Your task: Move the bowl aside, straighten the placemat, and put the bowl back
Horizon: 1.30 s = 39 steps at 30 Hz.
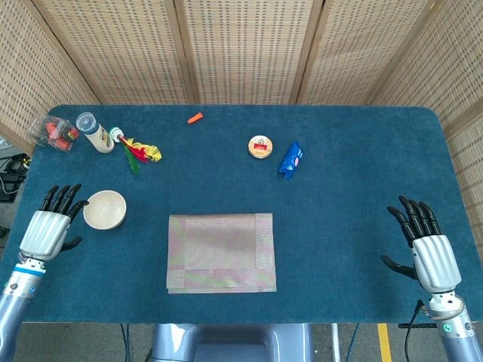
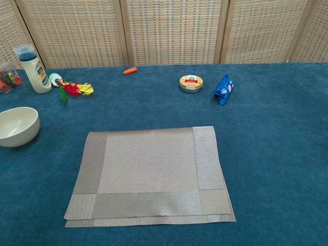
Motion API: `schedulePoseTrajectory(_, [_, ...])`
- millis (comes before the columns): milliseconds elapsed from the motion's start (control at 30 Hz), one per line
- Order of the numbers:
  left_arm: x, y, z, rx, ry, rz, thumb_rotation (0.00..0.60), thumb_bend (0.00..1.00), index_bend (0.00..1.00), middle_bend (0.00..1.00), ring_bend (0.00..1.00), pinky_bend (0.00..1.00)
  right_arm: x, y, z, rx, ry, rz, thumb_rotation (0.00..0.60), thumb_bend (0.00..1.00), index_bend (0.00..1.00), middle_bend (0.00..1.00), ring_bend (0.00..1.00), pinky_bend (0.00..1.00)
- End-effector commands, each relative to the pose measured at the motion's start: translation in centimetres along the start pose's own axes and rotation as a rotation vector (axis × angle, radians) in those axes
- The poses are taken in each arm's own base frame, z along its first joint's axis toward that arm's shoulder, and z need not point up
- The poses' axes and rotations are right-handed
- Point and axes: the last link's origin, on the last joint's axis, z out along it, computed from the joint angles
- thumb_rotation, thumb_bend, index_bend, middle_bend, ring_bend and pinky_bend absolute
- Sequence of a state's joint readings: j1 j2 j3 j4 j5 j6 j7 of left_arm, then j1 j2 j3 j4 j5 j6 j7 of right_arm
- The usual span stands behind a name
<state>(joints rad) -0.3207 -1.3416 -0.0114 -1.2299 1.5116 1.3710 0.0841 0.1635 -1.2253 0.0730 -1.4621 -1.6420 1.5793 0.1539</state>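
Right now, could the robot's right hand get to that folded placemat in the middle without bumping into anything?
Probably yes. The right hand is open and holds nothing, and only bare blue table lies between it and the placemat. The bowl sits on the far side.

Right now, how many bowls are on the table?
1. The bowl stands upright on the blue cloth, left of the placemat and off it, beside the left hand, which is not touching it. Nothing looks big enough to hide another.
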Motion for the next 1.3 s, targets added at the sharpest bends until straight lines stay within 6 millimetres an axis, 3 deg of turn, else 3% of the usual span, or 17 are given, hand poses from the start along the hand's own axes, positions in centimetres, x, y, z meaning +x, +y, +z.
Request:
schedulePoseTrajectory(33, [0.9,0.8,-1.5,-0.016,0.051,-0.06,0.6,0.14,0.23,0.0,0.0,0.0,0.0,0.0,0.0,0.0,-0.002,-0.002,0.6,0.13,0.16,0.0,0.0,0.0])
schedulePoseTrajectory(167, [0.7,2.5,-2.3,-0.067,0.052,-0.085,0.6,0.14,0.27,0.0,0.0,0.0,-0.2,0.0,0.0,-0.001,-0.007,-0.003,0.6,0.13,0.16,0.0,0.0,0.0])
schedulePoseTrajectory(467, [-0.8,9.1,-3.3,-0.227,0.016,-0.126,0.6,0.14,0.47,0.0,0.0,0.0,0.0,-0.1,-0.1,-0.001,-0.003,0.0,0.6,0.13,0.16,0.0,0.0,0.0])
schedulePoseTrajectory(833, [-3.7,15.3,-3.6,-0.316,-0.058,-0.092,0.6,0.17,0.5,0.0,0.0,0.0,0.3,0.0,-0.1,-0.003,-0.001,0.011,0.6,0.13,0.16,0.0,0.0,0.0])
schedulePoseTrajectory(1000, [-4.9,17.0,-3.9,-0.355,-0.094,-0.066,0.6,0.22,0.49,0.0,0.0,0.0,0.5,0.1,-0.2,-0.004,0.002,0.017,0.6,0.13,0.16,0.0,0.0,0.0])
schedulePoseTrajectory(1300, [-6.0,18.2,-4.3,-0.388,-0.141,-0.05,0.6,0.27,0.46,0.0,0.0,0.0,0.6,0.0,-0.2,-0.001,0.007,0.025,0.6,0.13,0.16,0.0,0.0,0.0])
